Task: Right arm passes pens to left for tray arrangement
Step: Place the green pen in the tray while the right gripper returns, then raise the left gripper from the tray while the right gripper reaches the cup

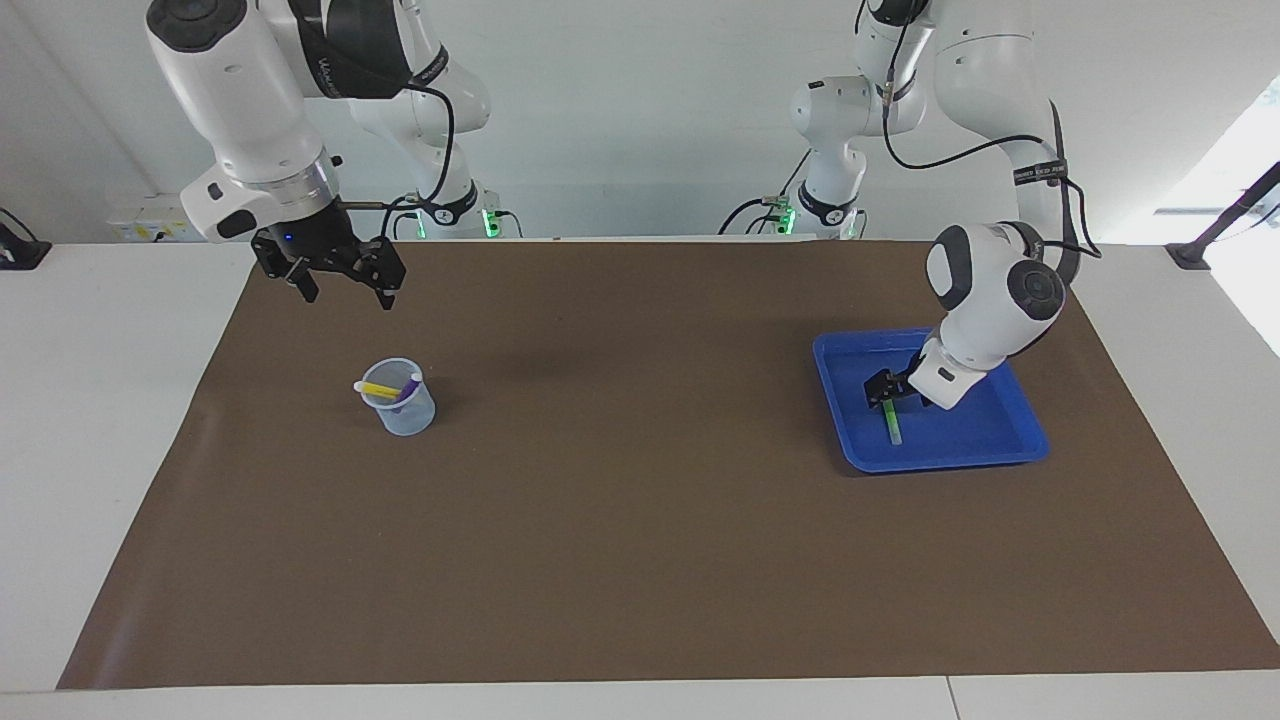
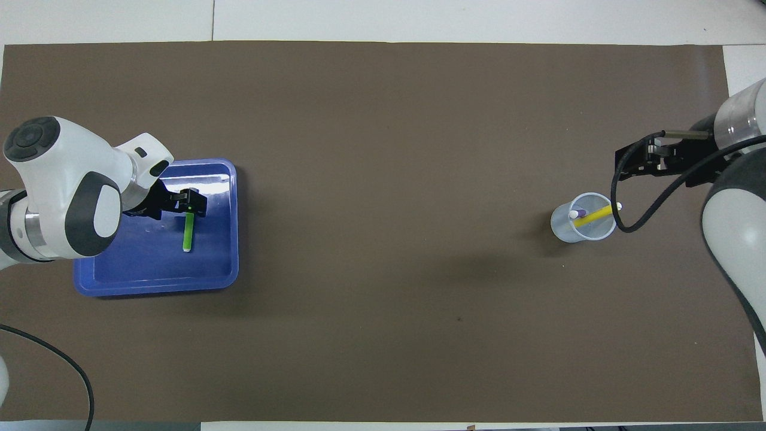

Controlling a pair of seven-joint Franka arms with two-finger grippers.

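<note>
Over the tray (image 1: 1010,440), the left gripper (image 1: 888,390) is open at one end of the green pen (image 1: 892,422). The right gripper (image 1: 345,283) hangs unclenched above the mat near the cup (image 1: 405,410), which holds the yellow pen (image 1: 378,389) and purple pen (image 1: 410,387).

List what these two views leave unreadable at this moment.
- One end of the green pen inside the tray: the left gripper covers it in both views.
- The purple pen and yellow pen below the cup rim: cup wall blurs them.
</note>
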